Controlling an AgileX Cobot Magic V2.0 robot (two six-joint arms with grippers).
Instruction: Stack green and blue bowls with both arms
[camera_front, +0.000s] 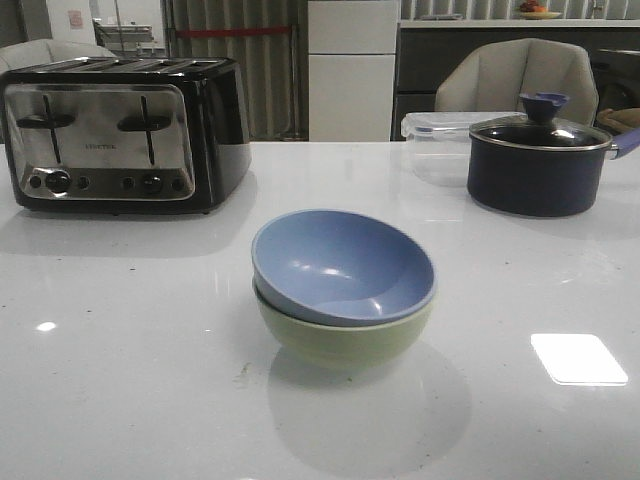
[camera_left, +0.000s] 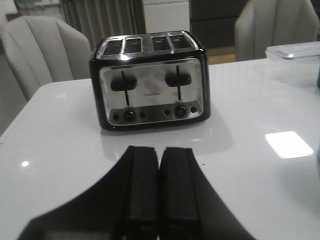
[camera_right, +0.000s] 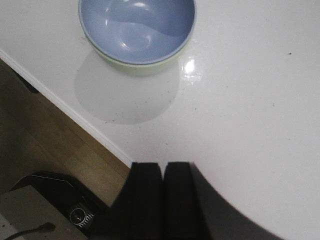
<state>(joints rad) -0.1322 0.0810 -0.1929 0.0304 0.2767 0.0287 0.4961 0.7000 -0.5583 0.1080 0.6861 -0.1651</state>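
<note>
We see the blue bowl (camera_front: 343, 266) nested, slightly tilted, inside the green bowl (camera_front: 340, 338) on the white table (camera_front: 120, 340). Behind the bowls to the left sits the toaster (camera_front: 120, 135); behind to the right, the lidded pot (camera_front: 538, 155), a clear container (camera_front: 435, 145) beside it.

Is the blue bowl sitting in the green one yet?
Yes. The blue bowl sits nested inside the green bowl, slightly tilted; neither pincer holds it.
</note>
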